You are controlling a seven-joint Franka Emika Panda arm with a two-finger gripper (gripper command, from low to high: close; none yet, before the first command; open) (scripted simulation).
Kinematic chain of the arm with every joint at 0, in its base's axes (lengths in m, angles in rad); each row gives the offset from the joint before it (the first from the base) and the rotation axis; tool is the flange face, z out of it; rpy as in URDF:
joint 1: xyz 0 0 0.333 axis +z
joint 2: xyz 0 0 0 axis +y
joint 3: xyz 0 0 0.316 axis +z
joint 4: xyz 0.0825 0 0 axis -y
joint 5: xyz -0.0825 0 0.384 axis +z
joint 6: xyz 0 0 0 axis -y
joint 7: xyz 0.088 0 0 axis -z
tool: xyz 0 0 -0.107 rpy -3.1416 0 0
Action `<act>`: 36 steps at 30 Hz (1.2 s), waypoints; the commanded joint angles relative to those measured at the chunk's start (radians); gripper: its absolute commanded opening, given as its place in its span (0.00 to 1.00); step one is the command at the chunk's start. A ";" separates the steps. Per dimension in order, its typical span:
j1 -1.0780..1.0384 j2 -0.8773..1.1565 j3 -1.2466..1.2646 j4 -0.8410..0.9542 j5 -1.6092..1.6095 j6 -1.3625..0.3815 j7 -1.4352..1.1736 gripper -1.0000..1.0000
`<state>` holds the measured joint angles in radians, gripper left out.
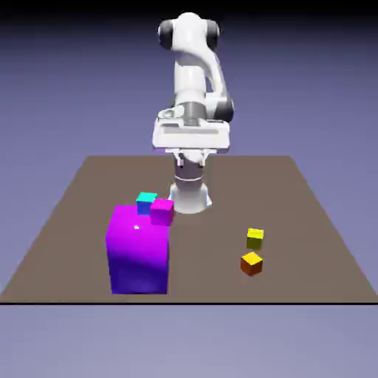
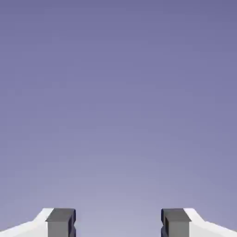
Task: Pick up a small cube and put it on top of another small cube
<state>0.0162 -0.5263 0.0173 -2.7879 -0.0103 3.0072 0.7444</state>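
Observation:
The small orange cube sits on the brown table toward the exterior view's right, near the front edge. Just behind it, a short gap away, is the small yellow cube. My gripper hangs high above the table's far middle, well away from both cubes. In the hand view the gripper is open: the two grey fingertips stand wide apart with only the blue-violet backdrop between them. No cube shows in that view.
A large purple block stands at the front on the exterior view's left. A small magenta cube and a small cyan cube sit on top of it. The robot's base rises at the table's far middle.

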 commanded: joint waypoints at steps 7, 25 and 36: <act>0.024 0.254 0.101 0.128 -0.060 -0.173 0.020 0.50; 0.092 0.867 0.311 0.420 -0.217 -0.532 0.080 0.50; 0.082 0.817 0.338 0.408 -0.191 -0.566 0.045 0.00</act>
<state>0.0981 0.2907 0.3552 -2.3803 -0.1993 2.4413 0.7879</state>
